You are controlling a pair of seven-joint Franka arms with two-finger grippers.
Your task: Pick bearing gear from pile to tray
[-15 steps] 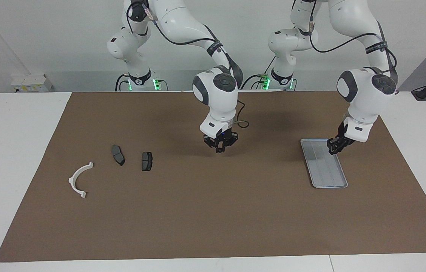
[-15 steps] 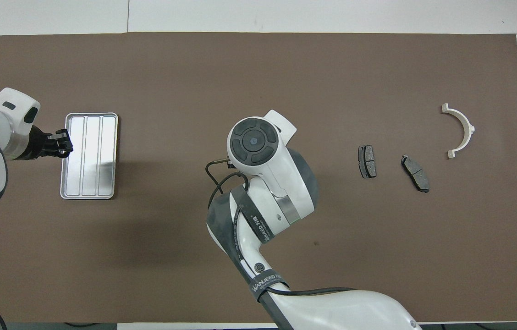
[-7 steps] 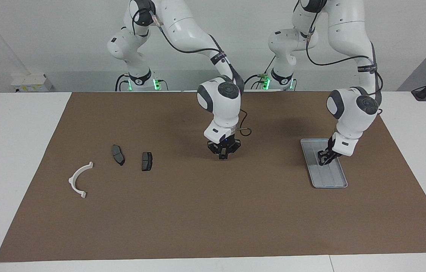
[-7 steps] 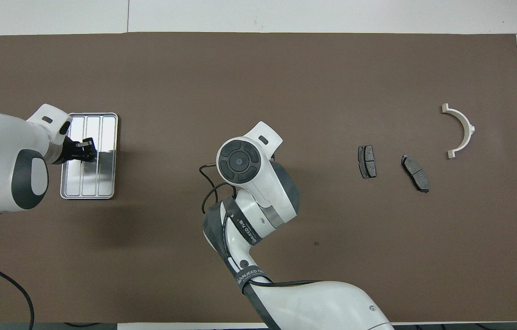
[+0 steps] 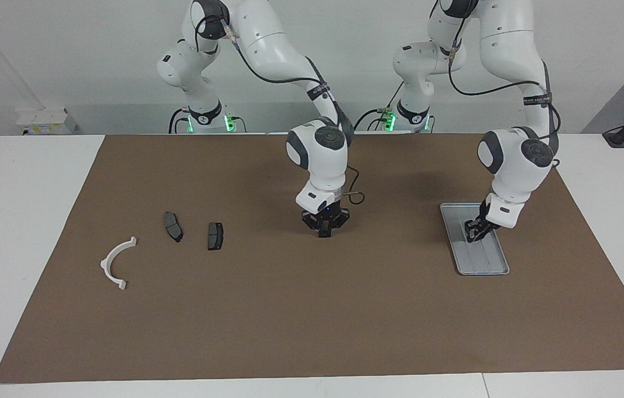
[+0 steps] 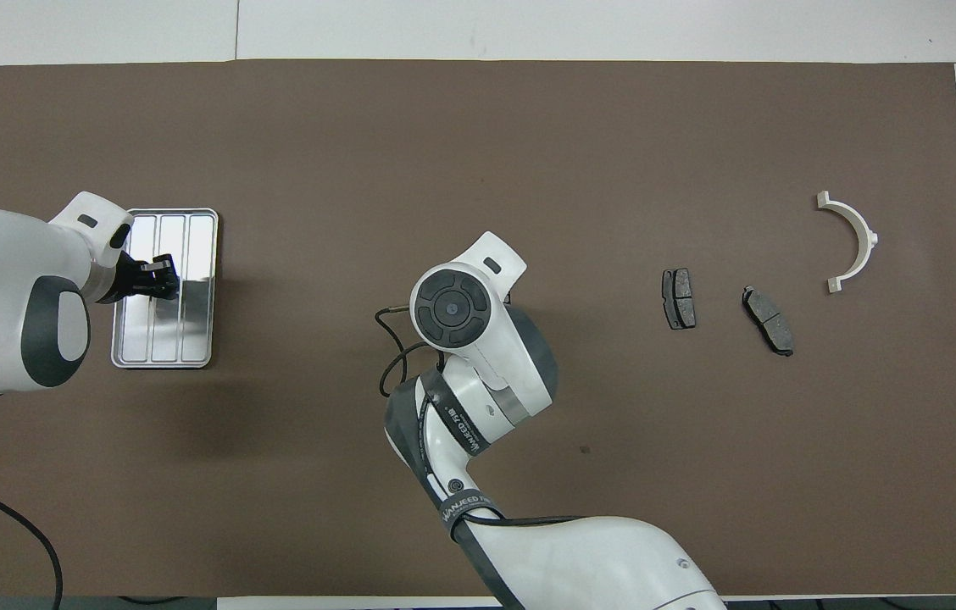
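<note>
The pile lies toward the right arm's end of the mat: two dark grey brake pads (image 5: 172,225) (image 5: 215,235) and a white half-ring bracket (image 5: 117,262), which also show in the overhead view (image 6: 679,298) (image 6: 768,319) (image 6: 851,241). I see no tiny black round pieces. The light grey ridged tray (image 5: 481,270) (image 6: 190,339) lies toward the left arm's end. My left gripper (image 5: 472,233) (image 6: 160,280) hangs low over the tray's middle. My right gripper (image 5: 324,232) points down just above the mat's middle, apart from the pile. Its own wrist hides it in the overhead view.
A brown mat (image 5: 312,320) covers most of the white table. A small dark spot (image 6: 584,449) marks the mat nearer to the robots than the pads. A black cable (image 6: 389,339) loops beside the right wrist.
My left gripper moved from beside the tray to low over its middle, then held still. My right gripper came down closer to the mat at the middle.
</note>
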